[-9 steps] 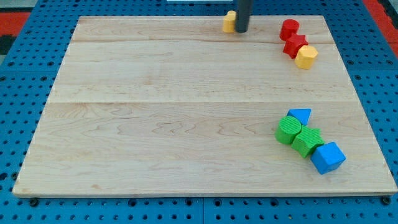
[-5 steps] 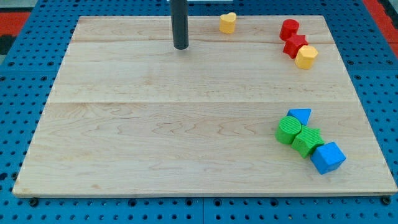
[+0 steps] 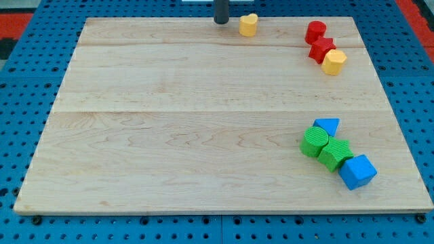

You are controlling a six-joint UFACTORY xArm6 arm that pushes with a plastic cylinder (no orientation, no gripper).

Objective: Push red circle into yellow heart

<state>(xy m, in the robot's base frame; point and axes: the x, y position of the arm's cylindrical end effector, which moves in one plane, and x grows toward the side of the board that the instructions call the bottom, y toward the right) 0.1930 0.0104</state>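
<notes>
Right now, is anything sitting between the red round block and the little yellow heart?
No. In the camera view, only bare board separates the red circle from the yellow heart. My tip sits on the heart's other side, toward the view's left.

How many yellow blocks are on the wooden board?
2: a yellow heart block at the view's top edge, just right of my tip, and a yellow block upper right, touching the red blocks. None appear hidden.

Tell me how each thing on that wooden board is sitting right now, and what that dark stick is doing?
my tip: at the board's top edge, just left of the yellow heart, apart.
yellow heart: alone.
red circle: touching the red star.
red star: between red circle and yellow hexagon.
yellow hexagon: against the star.
green and blue blocks: clustered at lower right.
</notes>
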